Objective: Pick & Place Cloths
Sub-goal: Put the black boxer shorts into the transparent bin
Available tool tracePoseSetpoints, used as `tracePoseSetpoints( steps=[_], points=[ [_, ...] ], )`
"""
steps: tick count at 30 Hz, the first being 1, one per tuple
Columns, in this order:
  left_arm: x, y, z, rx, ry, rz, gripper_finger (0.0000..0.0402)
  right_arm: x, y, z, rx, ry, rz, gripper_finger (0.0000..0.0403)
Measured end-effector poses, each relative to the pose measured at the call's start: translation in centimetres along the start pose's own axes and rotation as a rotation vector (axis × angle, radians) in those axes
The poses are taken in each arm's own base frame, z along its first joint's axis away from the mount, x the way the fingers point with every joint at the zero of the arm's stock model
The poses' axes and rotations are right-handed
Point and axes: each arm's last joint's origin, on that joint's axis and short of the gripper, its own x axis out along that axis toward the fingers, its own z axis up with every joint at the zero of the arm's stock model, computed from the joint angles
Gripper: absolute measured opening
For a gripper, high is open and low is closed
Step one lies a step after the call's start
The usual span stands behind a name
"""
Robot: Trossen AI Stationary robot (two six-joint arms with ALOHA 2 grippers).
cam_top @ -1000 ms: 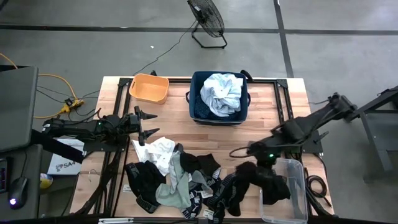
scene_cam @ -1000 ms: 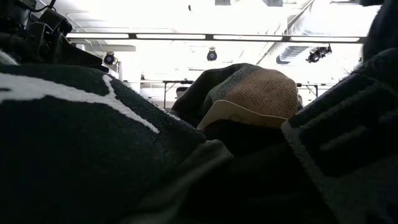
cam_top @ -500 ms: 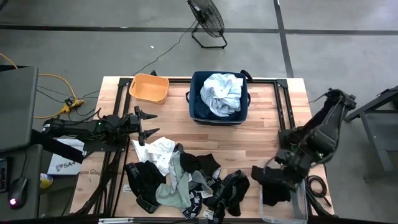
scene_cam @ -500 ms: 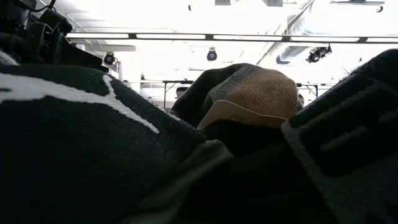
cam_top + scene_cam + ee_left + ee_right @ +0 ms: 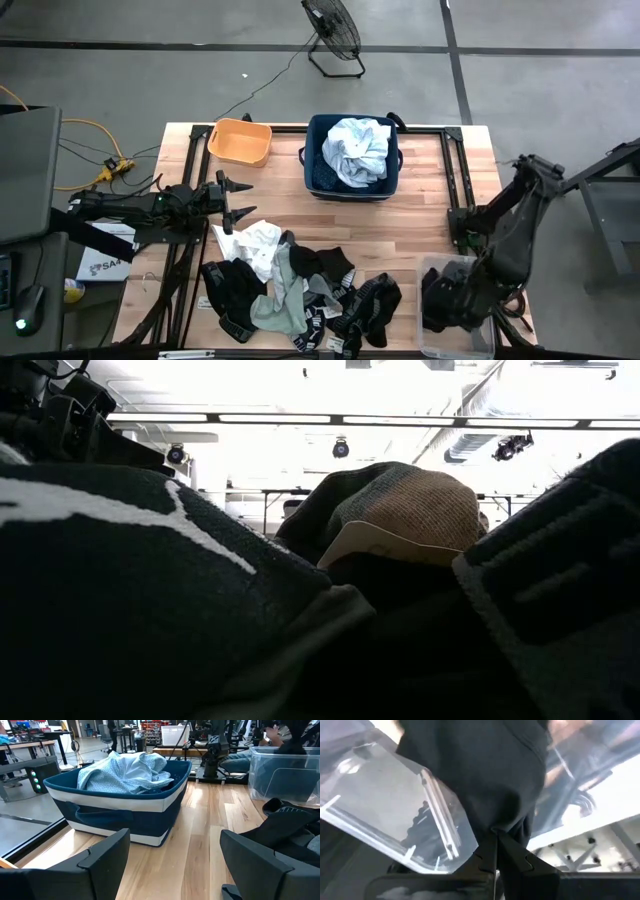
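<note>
Right hand (image 5: 496,840), pinching a black soft garment (image 5: 485,770), should release only once inside the clear plastic bin (image 5: 460,340); left hand (image 5: 235,200) spread, idle.

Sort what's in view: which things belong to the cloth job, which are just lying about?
Job: cloth pile; black cloth held by right gripper over clear bin; pale shirt in navy bin; left gripper, open, waiting.

Lying about: orange tub; fan.
</note>
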Motion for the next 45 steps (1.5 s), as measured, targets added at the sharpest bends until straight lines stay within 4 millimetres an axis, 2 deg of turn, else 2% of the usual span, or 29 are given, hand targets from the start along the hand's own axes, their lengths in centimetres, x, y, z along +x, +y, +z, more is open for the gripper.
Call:
tracePoseSetpoints(
  steps=[6,11,24,28,34,40,45],
  points=[
    [0.0,0.0,0.0,0.0,0.0,0.0,0.0305,2.0,2.3,1.1,-0.095,-0.038,0.007,0.0002],
    [0.0,0.0,0.0,0.0,0.0,0.0,0.0305,2.6,3.0,2.1,-0.113,-0.074,-0.007,0.0002],
    [0.0,0.0,0.0,0.0,0.0,0.0,0.0305,2.1,3.2,4.1,-0.1,-0.102,-0.005,0.001],
    [0.0,0.0,0.0,0.0,0.0,0.0,0.0305,2.0,3.2,4.0,-0.047,-0.063,-0.001,0.0049],
    [0.0,0.0,0.0,0.0,0.0,0.0,0.0305,1.3,2.5,3.6,0.037,-0.037,0.005,0.0148],
    [0.0,0.0,0.0,0.0,0.0,-0.001,0.0305,-1.7,0.7,2.8,0.046,-0.021,0.129,0.0224],
    [0.0,0.0,0.0,0.0,0.0,-0.001,0.0305,-4.3,-1.5,3.0,0.031,-0.098,0.234,0.0238]
  ],
)
